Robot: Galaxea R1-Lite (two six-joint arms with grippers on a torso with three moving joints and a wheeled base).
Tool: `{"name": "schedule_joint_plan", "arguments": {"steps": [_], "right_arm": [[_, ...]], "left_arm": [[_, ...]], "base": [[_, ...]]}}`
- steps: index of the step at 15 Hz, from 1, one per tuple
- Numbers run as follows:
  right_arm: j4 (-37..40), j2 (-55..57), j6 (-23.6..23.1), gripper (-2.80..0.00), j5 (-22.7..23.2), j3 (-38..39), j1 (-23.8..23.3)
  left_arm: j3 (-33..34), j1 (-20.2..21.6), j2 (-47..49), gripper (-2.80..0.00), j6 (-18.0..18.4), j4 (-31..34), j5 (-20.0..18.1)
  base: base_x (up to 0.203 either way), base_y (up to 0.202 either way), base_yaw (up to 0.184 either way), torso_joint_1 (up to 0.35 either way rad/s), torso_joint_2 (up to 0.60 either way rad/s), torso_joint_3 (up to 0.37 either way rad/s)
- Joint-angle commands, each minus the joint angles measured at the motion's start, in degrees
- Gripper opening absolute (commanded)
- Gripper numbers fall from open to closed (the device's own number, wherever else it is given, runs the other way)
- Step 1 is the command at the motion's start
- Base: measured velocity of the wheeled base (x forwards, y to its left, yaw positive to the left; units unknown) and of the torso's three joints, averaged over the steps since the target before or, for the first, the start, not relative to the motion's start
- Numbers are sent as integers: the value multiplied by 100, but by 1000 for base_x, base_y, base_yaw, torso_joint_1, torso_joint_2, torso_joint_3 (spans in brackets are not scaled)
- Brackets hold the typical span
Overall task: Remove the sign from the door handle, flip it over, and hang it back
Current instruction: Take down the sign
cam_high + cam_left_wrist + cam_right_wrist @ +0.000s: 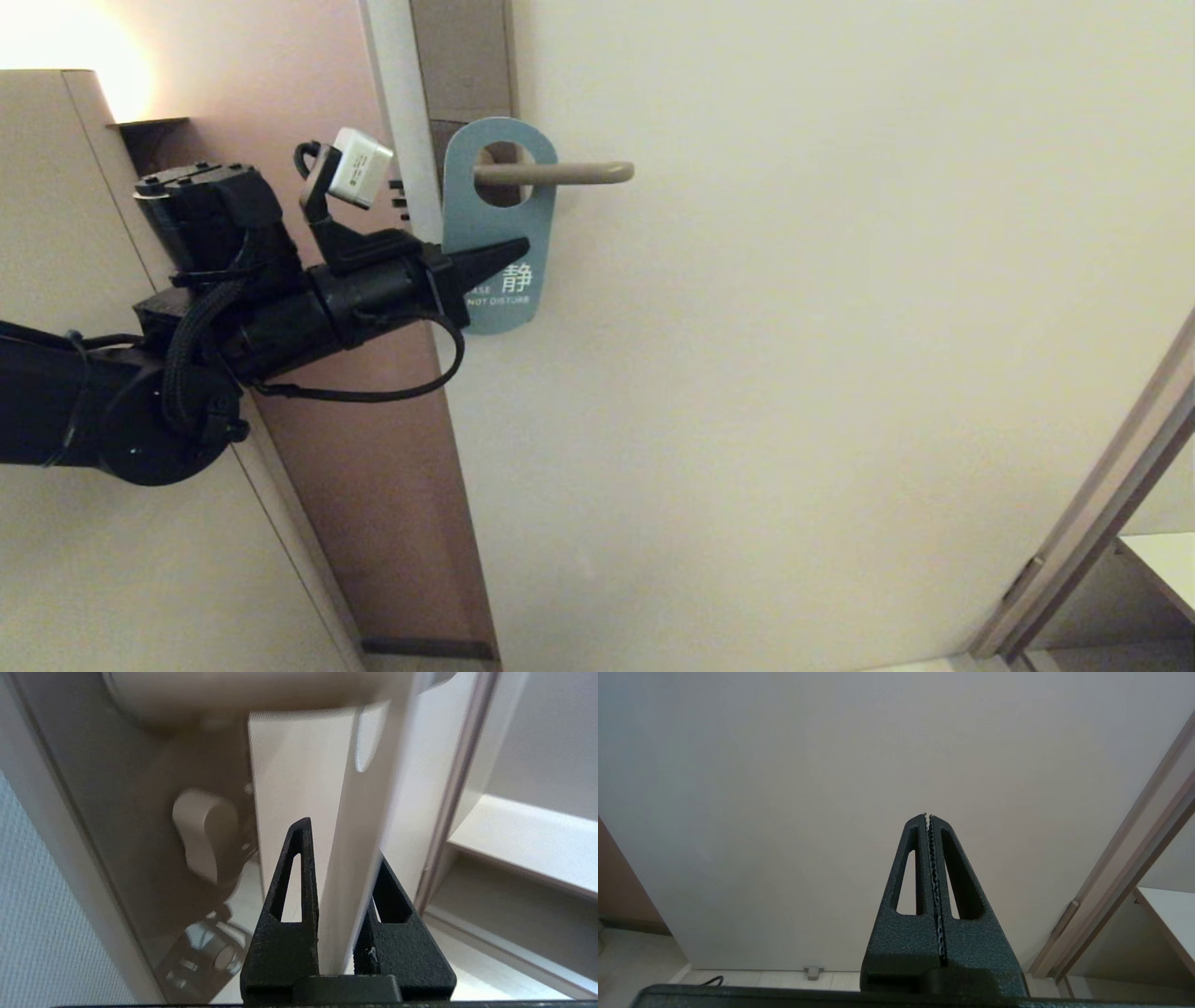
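Observation:
The sign (495,219) hangs by its oval hole on the door handle (560,173), blue face with "DO NOT DISTURB" outward. My left gripper (519,250) reaches in from the left and is shut on the sign's lower half, one black finger across the blue face, the other hidden behind the card. In the left wrist view the sign (345,858) stands edge-on, pale, pinched in the left gripper (343,844), with the door handle (257,690) blurred above it. My right gripper (928,815) is parked, shut and empty, facing the door.
The pale door (840,327) fills the view. A tall brown backplate (462,56) sits behind the sign, with a thumb-turn knob (201,835) on it. The white door edge (401,112) and brown wall lie left; a second door frame (1092,523) runs lower right.

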Motion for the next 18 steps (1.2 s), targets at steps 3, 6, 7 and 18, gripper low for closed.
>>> {"name": "schedule_joint_plan", "arguments": {"steps": [3, 6, 7, 18], "right_arm": [[1, 0, -1, -280, 5, 0, 0], [1, 0, -3, -280, 7, 0, -4], [1, 3, -4, -280, 5, 0, 0], [1, 0, -1, -280, 0, 0, 0]], "left_arm": [[-1, -168, -3, -280, 77, 74, 350], [-1, -256, -128, -280, 101, 185, 547], [-1, -267, -161, -280, 115, 249, 617], [-1, -581, -311, -280, 420, 645, 1485]], "base": [[0, 0, 0, 0, 0, 0], [0, 0, 0, 0, 0, 0], [0, 0, 0, 0, 0, 0], [0, 0, 0, 0, 0, 0]]}}
